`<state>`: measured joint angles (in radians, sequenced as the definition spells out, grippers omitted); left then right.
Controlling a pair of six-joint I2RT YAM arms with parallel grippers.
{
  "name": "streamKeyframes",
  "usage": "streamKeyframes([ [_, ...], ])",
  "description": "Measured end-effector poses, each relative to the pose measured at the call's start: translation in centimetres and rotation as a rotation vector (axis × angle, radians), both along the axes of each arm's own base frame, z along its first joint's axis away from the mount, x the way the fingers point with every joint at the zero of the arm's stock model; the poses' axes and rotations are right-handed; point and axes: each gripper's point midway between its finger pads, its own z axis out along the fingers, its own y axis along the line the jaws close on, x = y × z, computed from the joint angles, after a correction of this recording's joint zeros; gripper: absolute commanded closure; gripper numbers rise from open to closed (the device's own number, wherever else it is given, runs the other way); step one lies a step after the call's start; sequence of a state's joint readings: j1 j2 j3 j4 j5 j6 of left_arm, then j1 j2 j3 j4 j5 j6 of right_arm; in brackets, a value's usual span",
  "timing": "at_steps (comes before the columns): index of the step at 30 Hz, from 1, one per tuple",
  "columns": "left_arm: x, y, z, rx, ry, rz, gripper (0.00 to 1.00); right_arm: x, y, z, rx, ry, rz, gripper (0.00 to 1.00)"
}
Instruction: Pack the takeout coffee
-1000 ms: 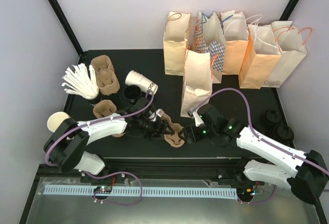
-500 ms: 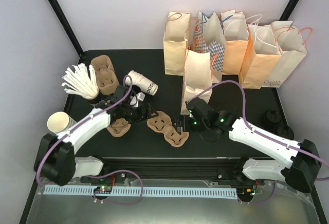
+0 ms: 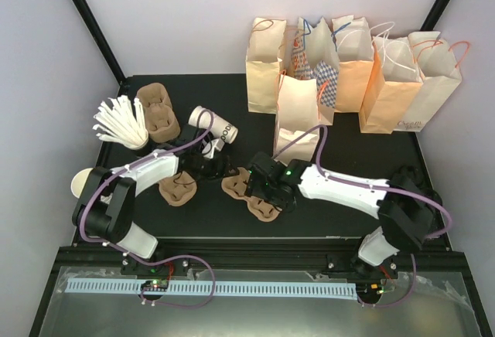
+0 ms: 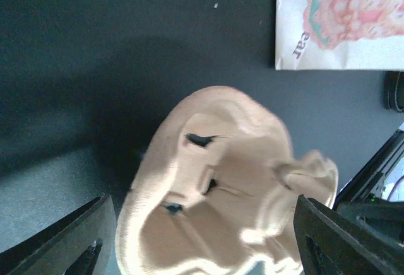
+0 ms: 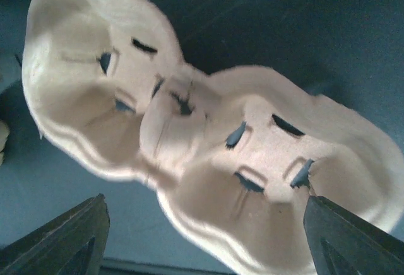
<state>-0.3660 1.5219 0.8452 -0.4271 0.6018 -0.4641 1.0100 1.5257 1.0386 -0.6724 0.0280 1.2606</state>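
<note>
The takeout coffee cup (image 3: 210, 124), white with dark lettering, lies on its side at the back left of the black table; I cannot make out its lid. A brown two-cup pulp carrier (image 3: 252, 195) lies at mid-table. My left gripper (image 3: 225, 172) is open at the carrier's left end, and the carrier (image 4: 221, 180) fills the space between its fingers (image 4: 205, 245). My right gripper (image 3: 261, 188) hovers open right over the same carrier (image 5: 208, 142), whose two hollows face the right wrist camera (image 5: 208, 245). Neither gripper touches the cup.
A second carrier (image 3: 178, 189) lies left of the first, and more are stacked at the back left (image 3: 158, 110). White sticks (image 3: 120, 123) stand in a cup, and a cream cup (image 3: 80, 182) is at the left edge. Paper bags (image 3: 348, 66) line the back, one nearer (image 3: 297, 120). Black lids (image 3: 416, 185) sit far right.
The carrier has stayed about where it was. The right gripper swung left to come over it. The left gripper pulled back left to the carrier's left end.
</note>
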Motion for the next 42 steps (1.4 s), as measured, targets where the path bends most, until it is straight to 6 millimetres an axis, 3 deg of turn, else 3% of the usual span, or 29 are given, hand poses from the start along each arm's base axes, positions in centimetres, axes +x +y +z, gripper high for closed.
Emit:
streamKeyframes([
  [3, -1.2, -0.5, -1.2, -0.043, 0.029, -0.018, 0.21, 0.5, 0.5, -1.1, -0.043, 0.032, -0.032, 0.14],
  [8, -6.3, -1.8, -3.8, -0.097, 0.166, -0.055, 0.20, 0.6, 0.4, -1.7, -0.072, 0.055, -0.066, 0.15],
  [11, -8.2, -2.4, -3.4, -0.128, 0.206, -0.075, 0.19, 0.4, 0.0, -2.0, -0.086, 0.065, -0.077, 0.20],
  [18, -8.1, -2.8, 0.0, -0.195, 0.130, -0.078, 0.19, -0.2, -0.9, -3.1, -0.113, 0.089, -0.097, 0.19],
  [24, -8.2, -1.1, 0.9, -0.144, 0.090, -0.031, 0.19, 1.3, 1.0, -2.2, -0.102, 0.072, -0.145, 0.19],
  [28, -7.1, 1.1, 2.0, -0.073, 0.037, 0.047, 0.17, 1.9, 1.9, -2.9, -0.127, 0.085, -0.183, 0.25],
  [33, -5.6, 3.3, 4.0, 0.030, -0.057, 0.103, 0.16, 1.2, 1.0, -5.3, -0.213, 0.140, -0.231, 0.27],
  [37, -5.1, 4.2, 5.6, 0.076, -0.119, 0.114, 0.17, 0.8, 0.4, -6.5, -0.258, 0.167, -0.252, 0.33],
  [40, -5.1, 4.6, 5.7, 0.098, -0.130, 0.117, 0.16, 1.0, 0.7, -6.7, -0.269, 0.172, -0.258, 0.45],
  [42, -5.2, 4.9, 5.5, 0.117, -0.125, 0.114, 0.16, 1.2, 1.1, -6.4, -0.269, 0.167, -0.250, 0.47],
])
